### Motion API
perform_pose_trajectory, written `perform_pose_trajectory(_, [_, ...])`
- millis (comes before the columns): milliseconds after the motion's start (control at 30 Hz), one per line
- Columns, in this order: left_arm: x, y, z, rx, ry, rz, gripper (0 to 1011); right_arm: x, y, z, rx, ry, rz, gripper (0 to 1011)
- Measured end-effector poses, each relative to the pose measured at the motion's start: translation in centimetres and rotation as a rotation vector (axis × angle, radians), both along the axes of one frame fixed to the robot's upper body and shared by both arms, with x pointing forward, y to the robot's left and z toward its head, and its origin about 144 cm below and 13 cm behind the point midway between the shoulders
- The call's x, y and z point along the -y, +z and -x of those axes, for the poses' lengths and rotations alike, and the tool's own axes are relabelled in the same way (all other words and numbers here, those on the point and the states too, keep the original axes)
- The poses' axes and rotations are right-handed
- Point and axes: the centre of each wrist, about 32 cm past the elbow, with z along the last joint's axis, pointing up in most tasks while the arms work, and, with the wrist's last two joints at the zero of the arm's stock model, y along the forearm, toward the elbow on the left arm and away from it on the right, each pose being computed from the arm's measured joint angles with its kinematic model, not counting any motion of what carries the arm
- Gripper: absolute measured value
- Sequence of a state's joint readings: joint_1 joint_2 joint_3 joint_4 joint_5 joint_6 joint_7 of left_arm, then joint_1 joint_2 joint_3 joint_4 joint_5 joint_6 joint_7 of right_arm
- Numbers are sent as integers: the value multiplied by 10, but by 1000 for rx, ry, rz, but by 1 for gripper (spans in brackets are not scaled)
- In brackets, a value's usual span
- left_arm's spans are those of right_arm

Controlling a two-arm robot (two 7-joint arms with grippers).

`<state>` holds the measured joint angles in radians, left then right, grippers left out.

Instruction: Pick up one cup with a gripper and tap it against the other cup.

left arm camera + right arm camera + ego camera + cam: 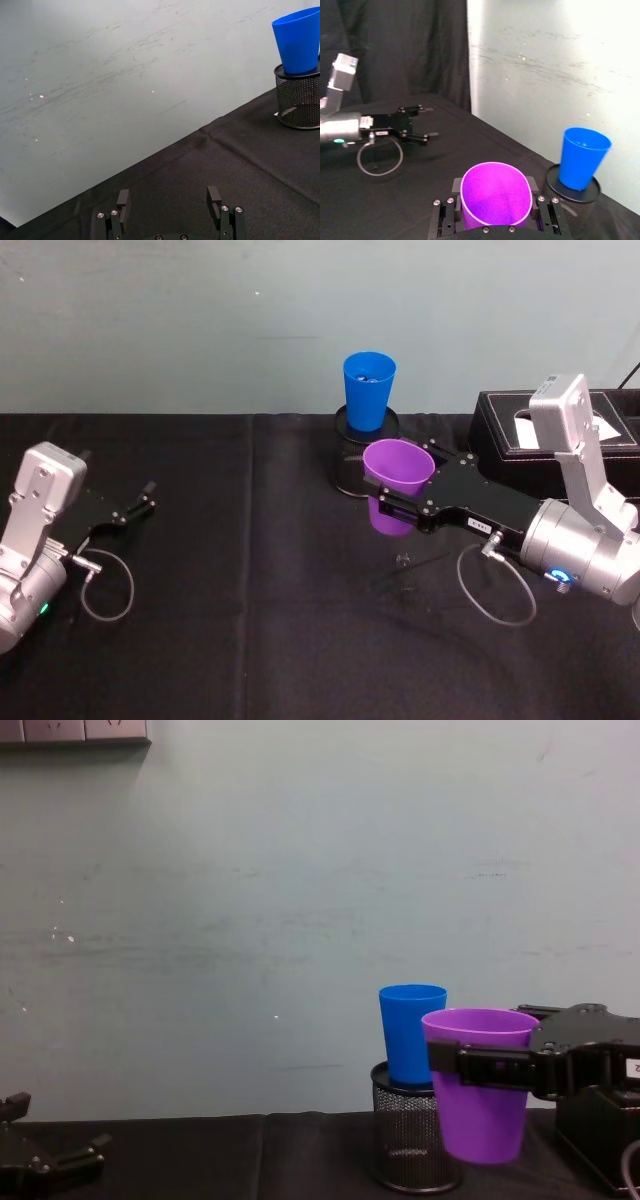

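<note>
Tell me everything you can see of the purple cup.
The purple cup is a smooth, tapered plastic tumbler, open end up and empty. It is upright, lifted off the black table, clamped below its rim by the right gripper. It hangs near the blue cup, which sits in a mesh holder; the cups look apart.

the other cup (pixel 369 390) stands in the pen holder (pixel 347 466) at the table's (pixel 250 620) rear. the one cup (pixel 398 462), held in the right gripper (pixel 406 480), hangs just before it. box (pixel 498 425) right of holder; left gripper (pixel 138 502) far left.
</note>
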<state>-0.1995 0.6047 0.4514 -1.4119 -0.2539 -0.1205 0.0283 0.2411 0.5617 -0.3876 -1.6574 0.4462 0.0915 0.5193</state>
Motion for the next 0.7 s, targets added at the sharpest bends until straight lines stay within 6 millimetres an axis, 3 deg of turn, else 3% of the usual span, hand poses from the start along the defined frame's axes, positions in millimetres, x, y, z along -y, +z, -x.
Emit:
perform_pose_trajectory(400, [0, 0, 0, 0, 0, 0, 1000, -2, -4, -20, -1, -44, 4, 741])
perform_pose_trajectory(700, [0, 0, 0, 0, 0, 0, 1000, -20, -14, -45, -21, -63, 16, 741])
